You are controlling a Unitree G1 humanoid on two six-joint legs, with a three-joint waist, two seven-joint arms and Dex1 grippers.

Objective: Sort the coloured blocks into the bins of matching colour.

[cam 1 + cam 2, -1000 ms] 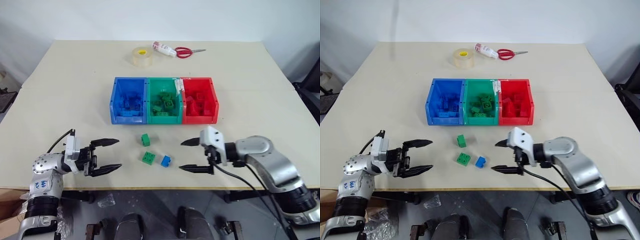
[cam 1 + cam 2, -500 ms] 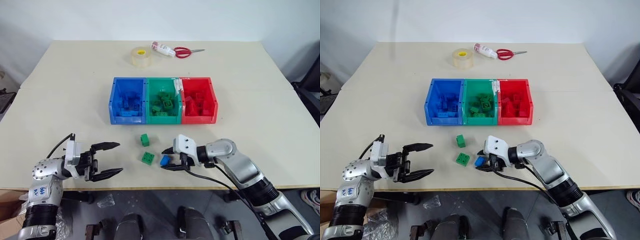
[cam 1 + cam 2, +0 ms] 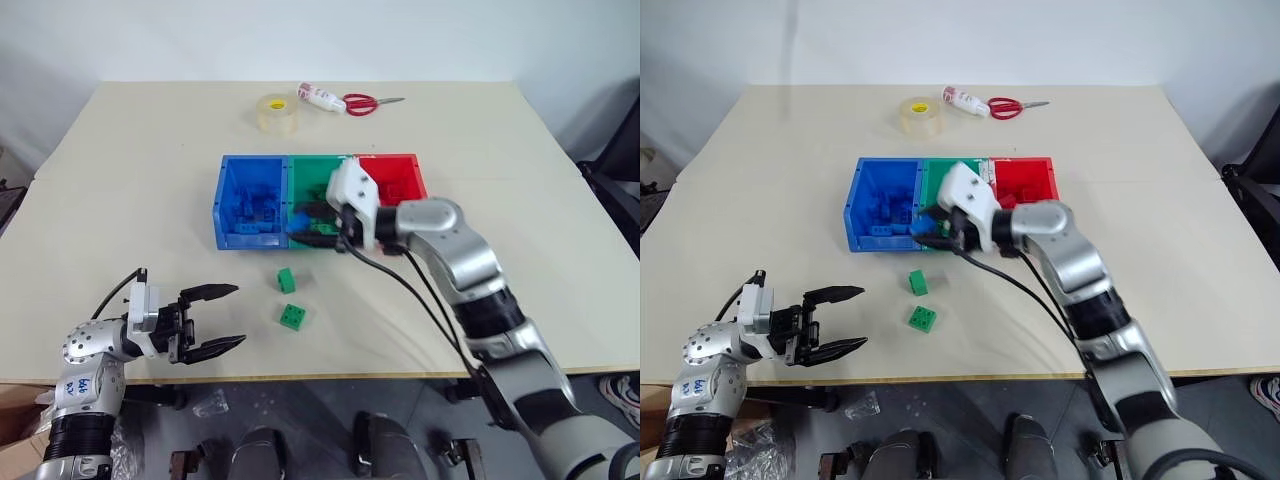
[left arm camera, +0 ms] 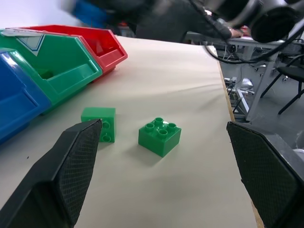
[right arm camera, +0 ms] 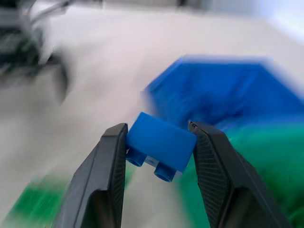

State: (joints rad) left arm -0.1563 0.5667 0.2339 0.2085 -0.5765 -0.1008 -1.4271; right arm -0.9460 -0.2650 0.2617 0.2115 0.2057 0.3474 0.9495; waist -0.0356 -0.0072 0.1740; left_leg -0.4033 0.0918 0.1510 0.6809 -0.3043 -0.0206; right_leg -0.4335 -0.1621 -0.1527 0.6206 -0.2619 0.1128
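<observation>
My right gripper (image 3: pixel 300 224) is shut on a blue block (image 5: pixel 159 142) and holds it in the air over the near side of the bins, about where the blue bin (image 3: pixel 222 205) meets the green bin (image 3: pixel 315 160). The red bin (image 3: pixel 397 159) is partly hidden behind that arm. Two green blocks (image 3: pixel 287 279) (image 3: pixel 293 316) lie on the table in front of the bins. Near the table's front left, my left gripper (image 3: pixel 215 318) stands open and empty, pointing at the two green blocks (image 4: pixel 99 123) (image 4: pixel 160 136).
A clear tape roll (image 3: pixel 277 112), a small white tube (image 3: pixel 318 96) and red-handled scissors (image 3: pixel 362 100) lie at the far side of the table. All three bins hold several blocks. The table's front edge (image 3: pixel 350 375) runs just this side of the left gripper.
My right gripper shut on the blue block on the table, lifted it and carried it away from the front edge to the bins. The left gripper stayed put.
</observation>
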